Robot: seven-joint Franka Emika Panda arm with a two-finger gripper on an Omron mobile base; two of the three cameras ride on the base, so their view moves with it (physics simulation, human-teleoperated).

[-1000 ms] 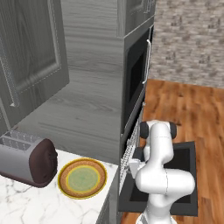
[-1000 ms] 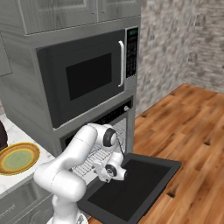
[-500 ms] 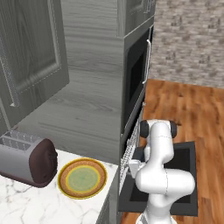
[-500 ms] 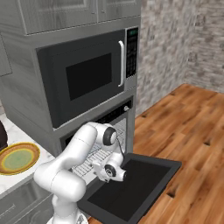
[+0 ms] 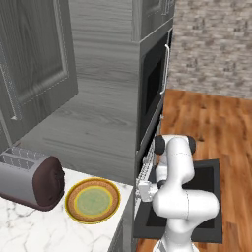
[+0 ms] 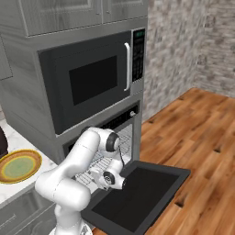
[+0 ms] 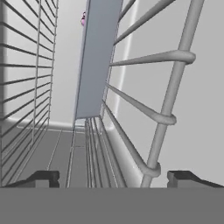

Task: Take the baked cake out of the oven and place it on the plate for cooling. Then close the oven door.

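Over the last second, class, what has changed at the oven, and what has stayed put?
Only the arm visibly moved, slightly. The arm reaches into the oven as before, the pincer open among the wire racks. The oven door stays down, the plate bare.

bench: white marble [image 5: 29, 231]
on bench: toaster [image 5: 30, 178], plate [image 5: 92, 200] beside it
oven rack: grey tray [image 7: 97, 61]

Plate [image 5: 92, 201]: yellow-orange rim, pale green centre. Beside plate, toaster [image 5: 30, 177]: silver body, dark brown end. Oven door [image 6: 137, 197]: black. Microwave [image 6: 92, 82]: black. Floor [image 6: 206, 137]: orange-brown wood planks.
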